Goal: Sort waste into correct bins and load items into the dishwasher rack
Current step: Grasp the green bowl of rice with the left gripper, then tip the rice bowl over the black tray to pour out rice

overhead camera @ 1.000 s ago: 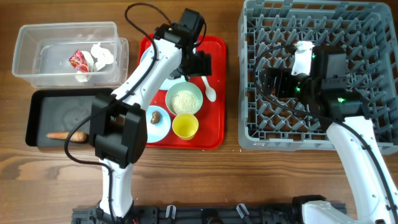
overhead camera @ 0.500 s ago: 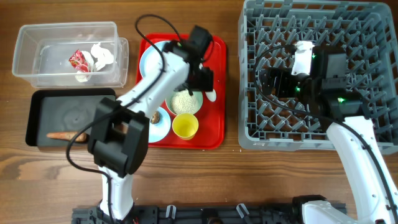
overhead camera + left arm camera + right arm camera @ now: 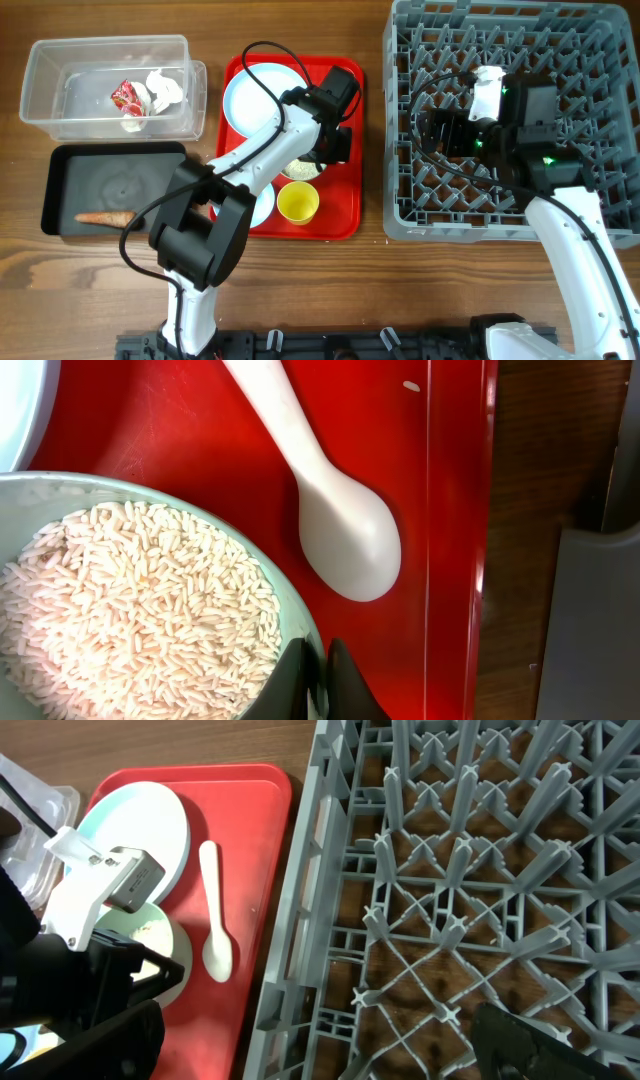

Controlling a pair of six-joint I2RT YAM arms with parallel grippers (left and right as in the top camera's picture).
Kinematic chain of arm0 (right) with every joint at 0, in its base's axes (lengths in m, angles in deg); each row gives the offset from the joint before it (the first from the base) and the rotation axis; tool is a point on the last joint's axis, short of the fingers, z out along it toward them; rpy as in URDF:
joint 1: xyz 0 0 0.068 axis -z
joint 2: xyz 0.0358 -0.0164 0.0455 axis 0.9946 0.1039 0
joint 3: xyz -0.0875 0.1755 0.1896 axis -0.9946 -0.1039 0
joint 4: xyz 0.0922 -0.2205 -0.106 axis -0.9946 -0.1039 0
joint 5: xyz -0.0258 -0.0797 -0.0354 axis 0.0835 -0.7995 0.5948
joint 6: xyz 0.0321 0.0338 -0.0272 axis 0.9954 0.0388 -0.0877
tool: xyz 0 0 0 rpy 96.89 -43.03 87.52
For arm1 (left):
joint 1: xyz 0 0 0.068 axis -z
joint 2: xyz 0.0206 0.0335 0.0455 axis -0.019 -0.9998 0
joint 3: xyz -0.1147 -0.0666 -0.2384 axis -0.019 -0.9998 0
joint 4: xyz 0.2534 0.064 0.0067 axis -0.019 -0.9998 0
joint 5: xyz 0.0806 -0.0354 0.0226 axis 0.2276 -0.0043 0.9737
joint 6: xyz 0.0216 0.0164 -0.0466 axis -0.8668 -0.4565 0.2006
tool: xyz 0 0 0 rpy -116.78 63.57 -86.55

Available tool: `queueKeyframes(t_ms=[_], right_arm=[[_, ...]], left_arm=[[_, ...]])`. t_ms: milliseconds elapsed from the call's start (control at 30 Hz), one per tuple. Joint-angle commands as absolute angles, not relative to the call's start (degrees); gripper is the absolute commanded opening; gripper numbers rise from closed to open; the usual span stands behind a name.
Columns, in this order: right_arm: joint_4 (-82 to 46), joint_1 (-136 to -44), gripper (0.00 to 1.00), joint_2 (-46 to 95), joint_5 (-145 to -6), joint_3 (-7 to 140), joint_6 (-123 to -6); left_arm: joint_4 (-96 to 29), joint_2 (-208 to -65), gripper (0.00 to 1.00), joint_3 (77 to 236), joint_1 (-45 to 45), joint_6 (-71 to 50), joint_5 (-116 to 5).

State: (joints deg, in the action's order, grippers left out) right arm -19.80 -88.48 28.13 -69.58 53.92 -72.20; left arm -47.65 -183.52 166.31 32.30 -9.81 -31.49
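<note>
My left gripper is shut on the right rim of the pale green bowl, which is full of white rice. The white spoon lies on the red tray just right of the bowl; the gripper hides it from overhead. The light blue plate, yellow cup and light blue bowl share that tray. My right gripper hangs open over the grey dishwasher rack, with both fingers in its wrist view.
The clear tub at the back left holds a red wrapper and crumpled tissue. The black tray in front of it holds a carrot piece. The red tray lies between these bins and the rack.
My left gripper has moved right and toward the front, from over the plate to the rice bowl's rim, and has shut on it. The right arm has not moved.
</note>
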Motion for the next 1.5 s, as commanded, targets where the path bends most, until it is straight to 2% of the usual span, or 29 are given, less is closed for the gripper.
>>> queueKeyframes(t_ms=[0,133,367,500,600,733,933,1100,1267,1467], right_arm=[[-19.71,-88.53,1.0,28.78,-69.02,54.46,-71.8],[-19.73,-88.53,1.0,28.78,-69.04,54.44,-71.83],[-19.71,-88.53,1.0,28.78,-69.04,54.44,-71.8],[-19.71,-88.53,1.0,28.78,-69.02,54.44,-71.8],[-19.69,-88.53,1.0,28.78,-69.02,54.44,-71.83],[-19.67,-88.53,1.0,28.78,-69.02,54.44,-71.8],[-19.3,-88.53,1.0,28.78,-69.02,54.44,-71.8],[-18.97,-88.53,1.0,28.78,-69.02,54.44,-71.8],[-18.88,-88.53,1.0,28.78,-68.6,54.44,-70.75],[-18.82,-88.53,1.0,28.78,-68.6,54.44,-70.73]], left_arm=[[-49.86,-181.68,0.04,168.17,32.34,-8.35,-34.83],[-55.67,-177.55,0.04,174.09,32.34,-7.28,-35.23],[-58.51,-170.3,0.04,174.53,29.85,-7.32,-32.98],[-61.97,-164.2,0.04,174.53,21.98,-7.3,-32.15],[-67.34,-160.7,0.04,174.53,13.41,-7.56,-27.21],[-73.48,-160.31,0.04,174.53,0.08,-12.61,-30.18],[-71.74,-160.35,0.04,168.3,-21.23,-25.29,-49.83],[-62.75,-160.35,0.04,154.53,-36.51,-30.05,-67.27],[-54.97,-161.07,0.04,146.66,-44.35,-30.03,-80.28],[-51.74,-162.89,0.04,146.42,-45.16,-30.01,-93.7]])
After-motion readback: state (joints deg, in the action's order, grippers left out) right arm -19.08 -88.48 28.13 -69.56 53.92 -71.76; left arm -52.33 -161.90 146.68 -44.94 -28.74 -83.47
